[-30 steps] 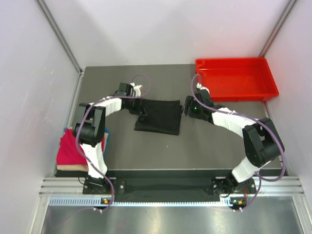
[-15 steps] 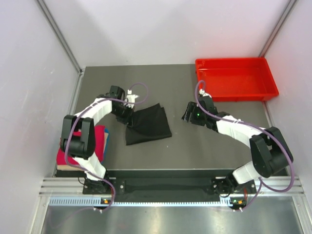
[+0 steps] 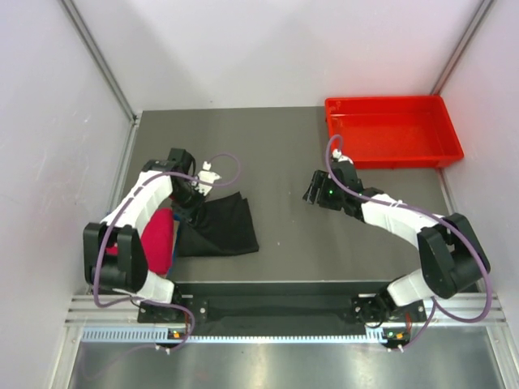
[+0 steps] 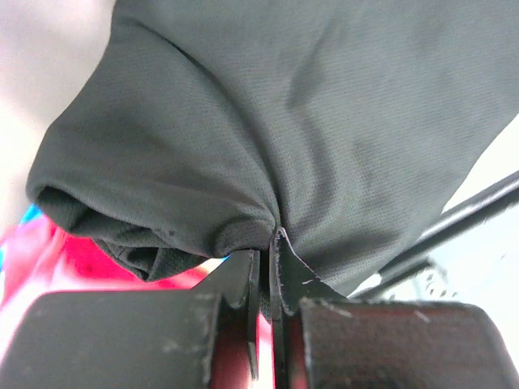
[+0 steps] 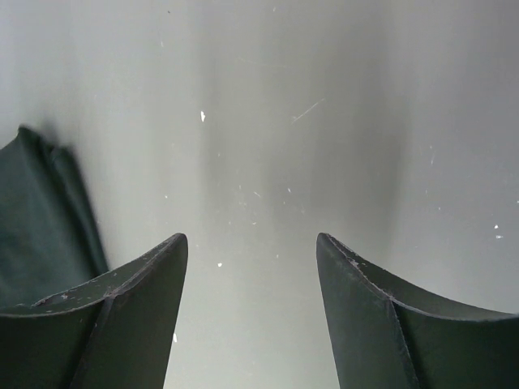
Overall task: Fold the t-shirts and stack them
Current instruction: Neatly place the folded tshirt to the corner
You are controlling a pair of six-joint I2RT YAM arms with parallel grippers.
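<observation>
The black t-shirt (image 3: 219,231) looks to me like thin, light knit cloth, limp rather than stiff, so it should sag and come out of its fold if it is carried by one point. Nothing in it is fragile, and weight is no worry. The slack is the trouble. I'd say the place to take it is a folded edge, pinching through every layer, not a single loose flap.

The left tool (image 4: 266,243) is clenched on exactly such a gathered edge, and the cloth puckers into a knot of wrinkles at the pinch and fans out smooth beyond it. The right tool (image 5: 251,243) hangs released over the bare worktop (image 3: 284,146), well apart from the shirt, fingers spread and holding nothing.

The shirt is a plain matte charcoal-black, folded into a rough slanted rectangle. It lies at the near left of the worktop, its left edge against the crimson t-shirt (image 3: 158,239), which sits at the worktop's left rim. A sliver of blue cloth (image 4: 32,215) peeks out beside the crimson one. The red plastic tray (image 3: 389,101) stands at the far right.
</observation>
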